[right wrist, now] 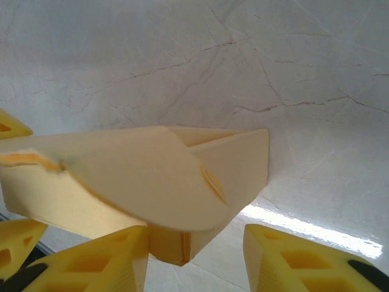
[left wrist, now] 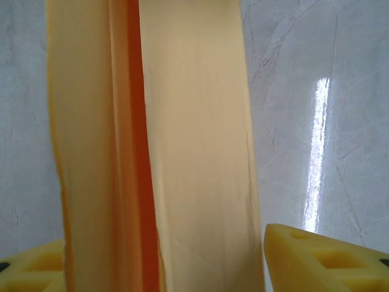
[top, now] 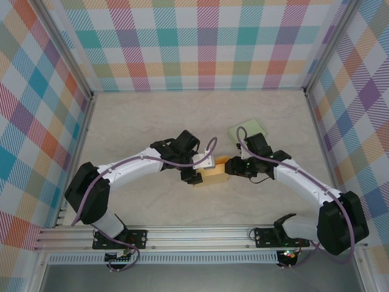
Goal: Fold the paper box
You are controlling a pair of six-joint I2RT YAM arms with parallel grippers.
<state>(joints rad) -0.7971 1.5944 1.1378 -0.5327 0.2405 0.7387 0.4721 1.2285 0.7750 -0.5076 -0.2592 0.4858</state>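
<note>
The tan paper box lies on the table between the two arms, partly folded. My left gripper is at its left end. In the left wrist view the box runs up between the yellow fingers. The jaws straddle it, with a thin sliver of table showing beside the right finger. My right gripper is at the box's right end. In the right wrist view a folded corner with a curved flap sits against the left finger, while the right finger stands well apart. Both grippers are open.
A pale green sheet lies flat on the table just beyond the right gripper. Checked walls close in the table on the left, back and right. An aluminium rail runs along the near edge by the arm bases.
</note>
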